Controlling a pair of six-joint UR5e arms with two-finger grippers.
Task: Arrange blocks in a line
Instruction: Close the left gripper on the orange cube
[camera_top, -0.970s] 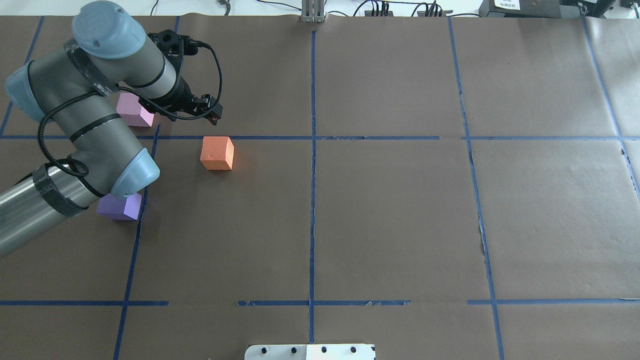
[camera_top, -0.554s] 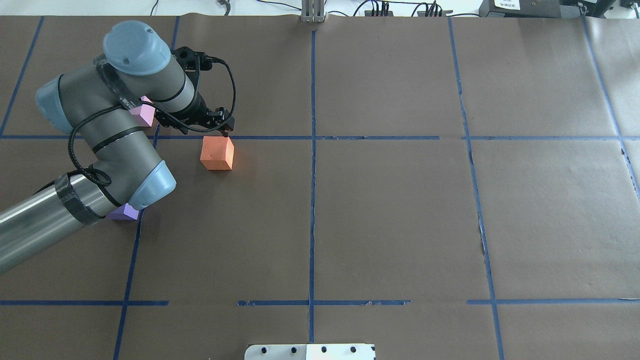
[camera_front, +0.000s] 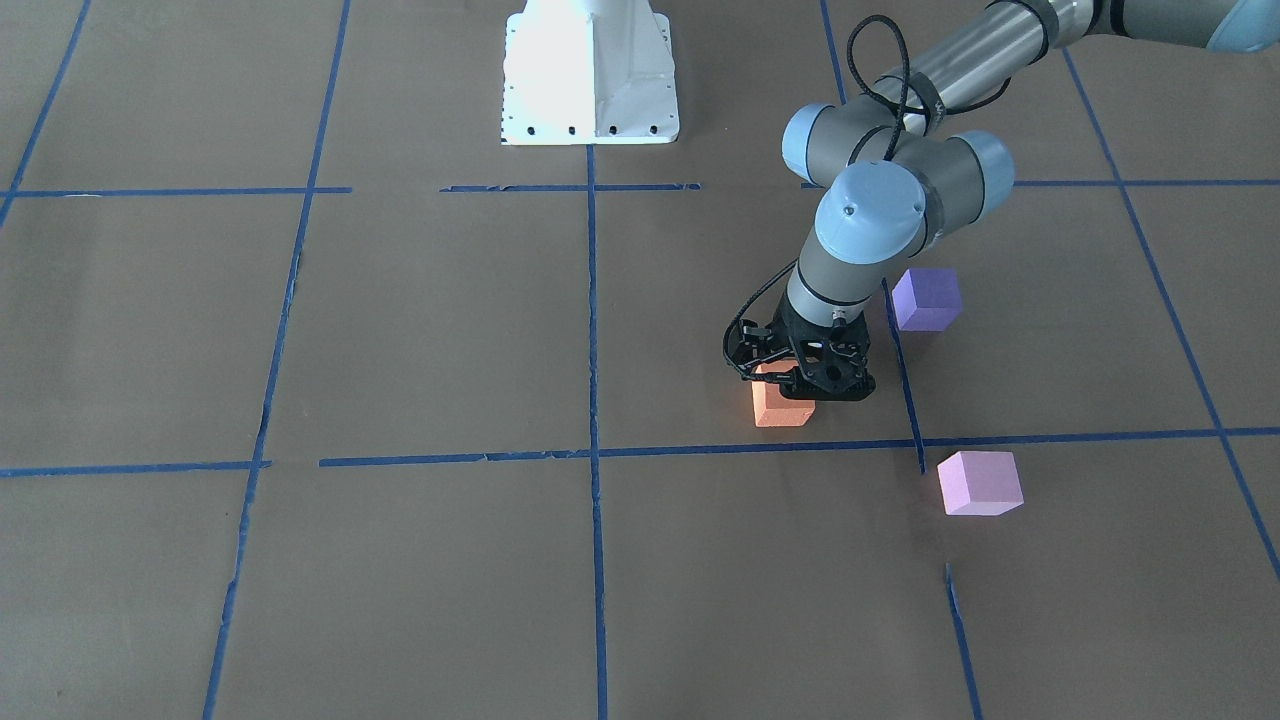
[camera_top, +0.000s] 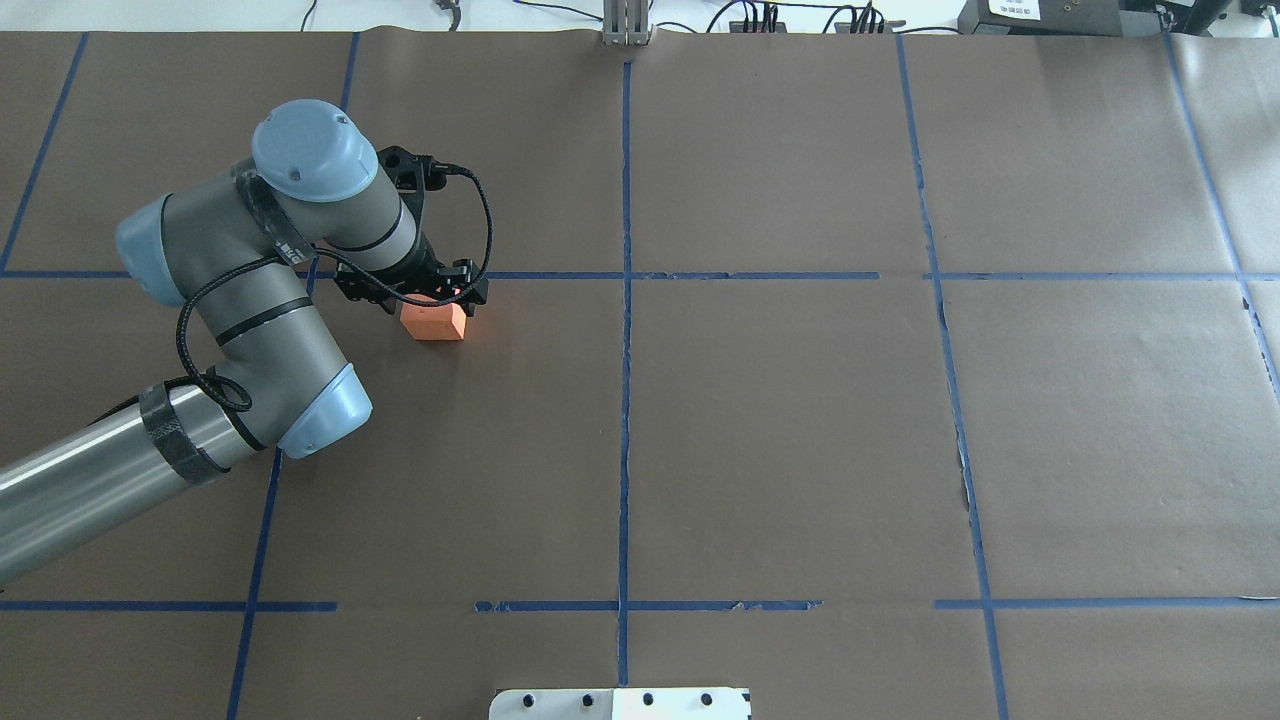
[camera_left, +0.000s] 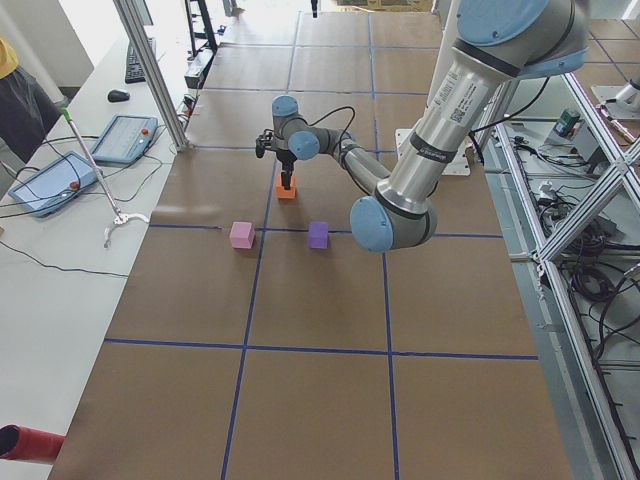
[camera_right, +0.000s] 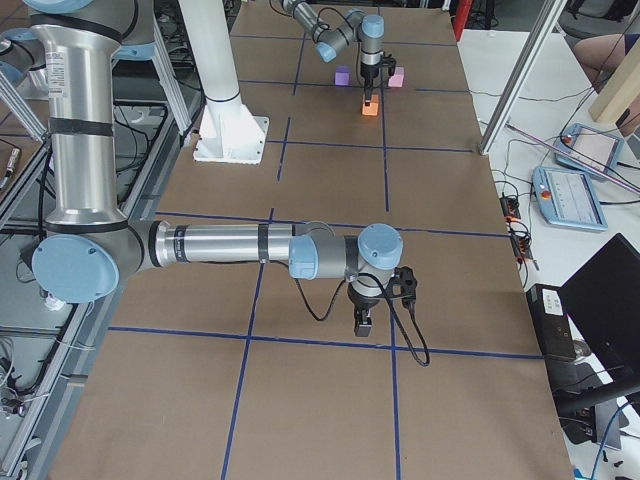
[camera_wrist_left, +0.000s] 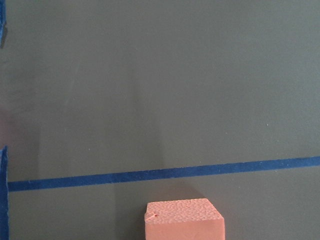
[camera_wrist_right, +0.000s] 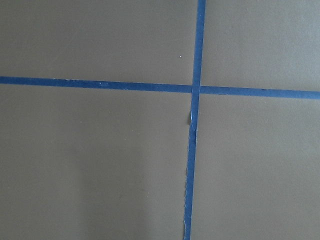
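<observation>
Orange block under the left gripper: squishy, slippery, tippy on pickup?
The orange block has a pitted, matte, foam-like face, so it is probably light, gives a little when squeezed and is unlikely to slip. It is a flat-sided cube resting on the brown paper, so a push should slide it rather than roll or tip it.

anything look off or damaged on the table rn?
Mostly the blue tape grid: the line nearest the robot has gaps either side of centre, and a strip in the right wrist view is frayed. The orange block has a small nick at one corner; the purple block and pink block look intact.
</observation>
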